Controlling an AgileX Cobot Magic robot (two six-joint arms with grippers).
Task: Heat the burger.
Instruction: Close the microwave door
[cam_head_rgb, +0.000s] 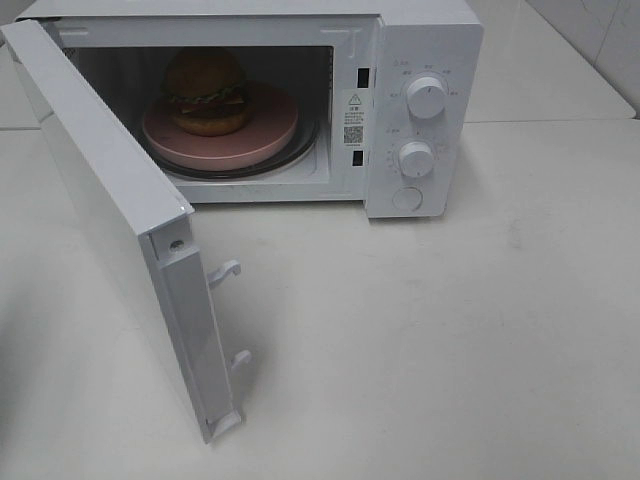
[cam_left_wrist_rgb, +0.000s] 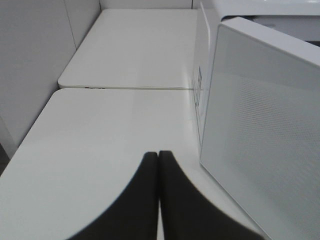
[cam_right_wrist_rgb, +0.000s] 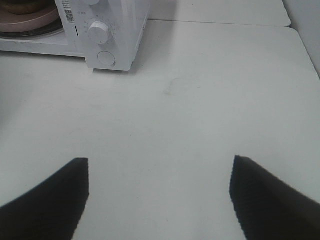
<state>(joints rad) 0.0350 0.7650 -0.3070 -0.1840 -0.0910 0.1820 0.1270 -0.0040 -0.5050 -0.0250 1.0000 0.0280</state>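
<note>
Burger (cam_head_rgb: 207, 90) already on its plate (cam_head_rgb: 270, 132) in the microwave (cam_head_rgb: 445, 45), so door (cam_head_rgb: 90, 190) needs shutting next; left jaws closed empty near it, right jaws open.

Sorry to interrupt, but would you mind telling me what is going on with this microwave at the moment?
The small round burger with a golden-brown bun sits on a flat round pink plate inside the white microwave, whose white door stands wide open. Neither gripper holds anything: the left gripper is shut beside the door's outer face, and the right gripper is open over the white table. The door is not yet closed.
</note>
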